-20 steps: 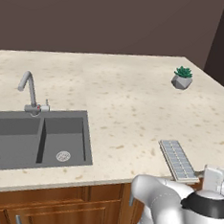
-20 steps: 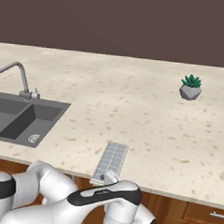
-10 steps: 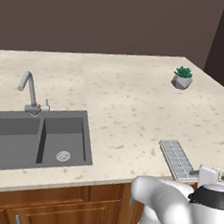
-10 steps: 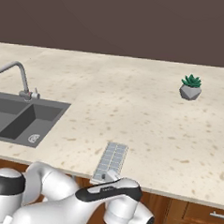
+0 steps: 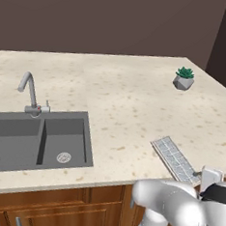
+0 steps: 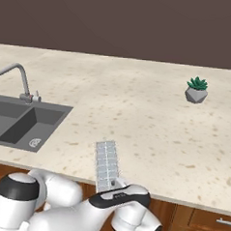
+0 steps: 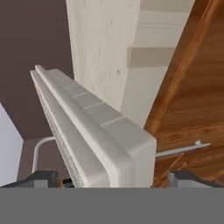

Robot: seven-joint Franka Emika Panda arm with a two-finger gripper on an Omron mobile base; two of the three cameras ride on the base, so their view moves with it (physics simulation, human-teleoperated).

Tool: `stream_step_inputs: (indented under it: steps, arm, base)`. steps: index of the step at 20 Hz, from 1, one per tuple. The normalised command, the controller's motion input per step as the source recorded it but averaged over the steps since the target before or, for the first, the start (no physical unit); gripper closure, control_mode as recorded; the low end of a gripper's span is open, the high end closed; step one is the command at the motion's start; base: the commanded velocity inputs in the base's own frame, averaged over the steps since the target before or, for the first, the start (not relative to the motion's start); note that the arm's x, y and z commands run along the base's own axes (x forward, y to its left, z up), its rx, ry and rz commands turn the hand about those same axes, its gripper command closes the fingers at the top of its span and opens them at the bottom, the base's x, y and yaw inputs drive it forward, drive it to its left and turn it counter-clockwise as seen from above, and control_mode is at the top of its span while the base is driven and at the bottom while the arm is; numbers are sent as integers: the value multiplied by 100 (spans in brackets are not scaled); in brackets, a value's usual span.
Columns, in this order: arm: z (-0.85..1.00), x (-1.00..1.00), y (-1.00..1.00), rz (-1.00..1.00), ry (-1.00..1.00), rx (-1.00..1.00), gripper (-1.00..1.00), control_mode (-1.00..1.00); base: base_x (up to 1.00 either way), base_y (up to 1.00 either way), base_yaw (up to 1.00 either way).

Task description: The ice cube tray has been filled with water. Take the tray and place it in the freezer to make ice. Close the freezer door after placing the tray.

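Two cameras sit behind the robot, one to its left and one to its right. Both look forward and down at the same counter (image 5: 135, 102), sink (image 5: 35, 137) and little plant (image 6: 197, 90), from a little way back. The third camera rides on the hand, tipped sideways, very close to the ice cube tray (image 7: 92, 127).

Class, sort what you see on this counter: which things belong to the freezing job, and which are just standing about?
Belongs to the job: ice cube tray, at the counter's front edge; gripper, open around the tray's end.

Standing about: potted plant, sink, faucet.
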Motion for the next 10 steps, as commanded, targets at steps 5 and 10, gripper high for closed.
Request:
stream_step_inputs:
  steps: [5,10]
  arm:
    - [-7,19,-2,-6,0,0,-100,-100]
    - [0,19,7,-13,0,0,-100,-100]
  base:
    - [0,0,0]
    - [0,0,0]
